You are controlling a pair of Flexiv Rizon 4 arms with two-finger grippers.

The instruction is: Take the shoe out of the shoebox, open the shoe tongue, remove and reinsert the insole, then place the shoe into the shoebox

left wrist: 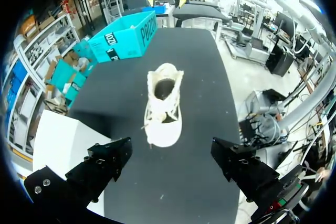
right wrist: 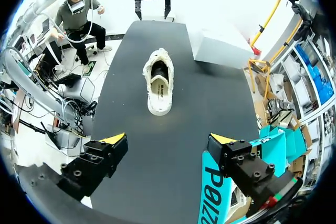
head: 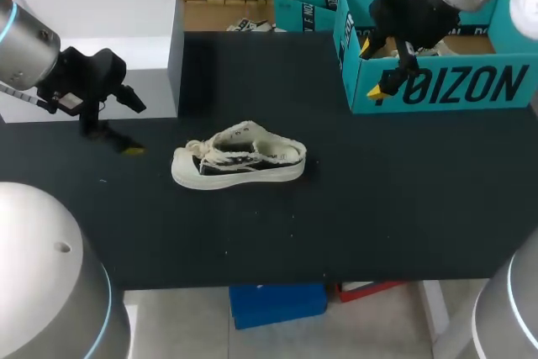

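I see the shoe point(head: 239, 155) standing on its sole at the centre of the frame, on the black table point(head: 336, 233), toe pointing left. My left gripper point(head: 134, 126), at far left, and my right gripper point(head: 375, 70), at the shoebox point(head: 445, 81) upper right, both gape wide, holding nothing.

In the head view the shoebox point(head: 437, 86) at the far right runs off the right edge. The right gripper point(head: 373, 70) and its arm cover part of its open top, so what lies inside cannot be told. From the right wrist only one corner of it shows, just beside that gripper. The white box point(head: 92, 10) at the far left is cut by the left edge, its near wall partly behind the left gripper point(head: 134, 129). From the left wrist the shoe point(left wrist: 164, 108) opening is too dark to see into.
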